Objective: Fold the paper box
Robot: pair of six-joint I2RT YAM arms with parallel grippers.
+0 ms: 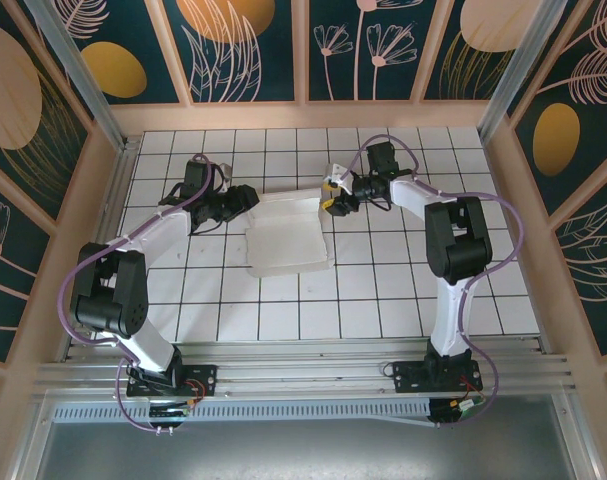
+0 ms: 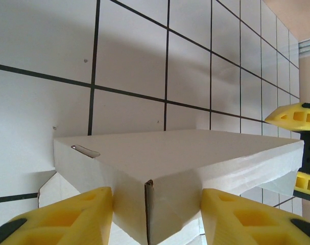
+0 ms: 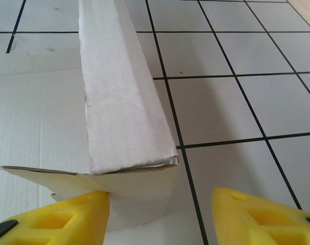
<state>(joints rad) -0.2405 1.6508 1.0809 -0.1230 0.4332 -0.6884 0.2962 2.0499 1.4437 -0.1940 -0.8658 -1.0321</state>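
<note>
**Position.** The box (image 1: 283,238) lies on the desk (image 1: 403,310) between the two sets of fingers. It is partly formed. One long wall (image 3: 124,97) stands upright just ahead of the right fingers (image 3: 52,219), with a flat panel (image 3: 37,117) to their left.

**Finger state.** The left fingers (image 2: 63,219) are parted and straddle a box corner (image 2: 147,204); no pinch on the cardboard is evident. The right fingers are parted. The wall end is beside one of them and bare desk shows in the rest of the gap.

**Handling (judged from appearance).**
- The thin cardboard is probably very light and likely to slide on the smooth tiles.
- Panels should stay stiff and bend only at the creases.
- Edges and corners would crush under a hard squeeze.

**Grip points.** Take a flap by its free edge, close to a crease. Brace the opposite wall with the other fingers. Avoid the slot (image 2: 86,150).
</note>
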